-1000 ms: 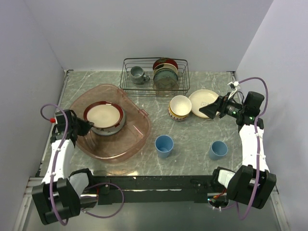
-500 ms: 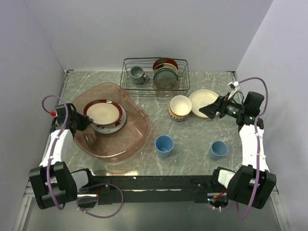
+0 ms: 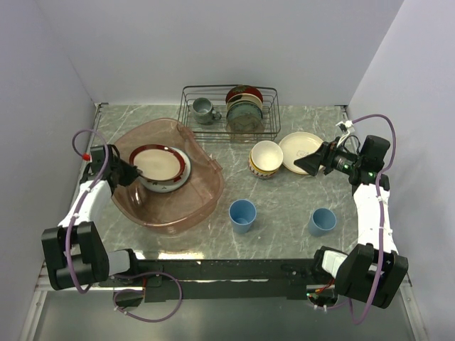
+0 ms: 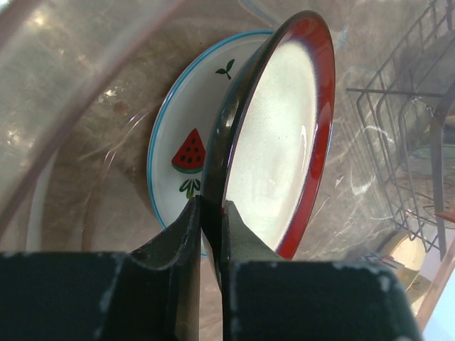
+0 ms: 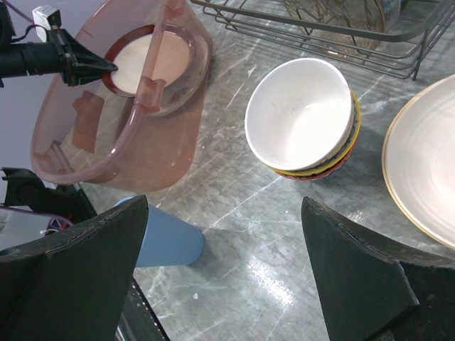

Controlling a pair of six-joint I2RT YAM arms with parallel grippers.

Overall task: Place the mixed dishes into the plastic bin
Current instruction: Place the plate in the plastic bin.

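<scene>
**A robot test bench dressed up as a kitchen counter**

This is a lab cell, not a home. Plain pale walls (image 3: 213, 42) box in three sides of a marble-look table (image 3: 284, 206). Two white robot arms, the left arm (image 3: 85, 202) and the right arm (image 3: 370, 206), are bolted to a metal frame (image 3: 234, 270) at its near edge, with purple cables (image 3: 371, 117) looping off them. The kitchen items are props: a black wire rack (image 3: 186, 114), a blue cup (image 3: 242, 213), and a red-rimmed plate (image 3: 160, 162) in a plastic bin (image 3: 199, 206).

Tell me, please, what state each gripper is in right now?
Left gripper: closed on the rim of the red-rimmed plate.
Right gripper: open, holding nothing.
</scene>
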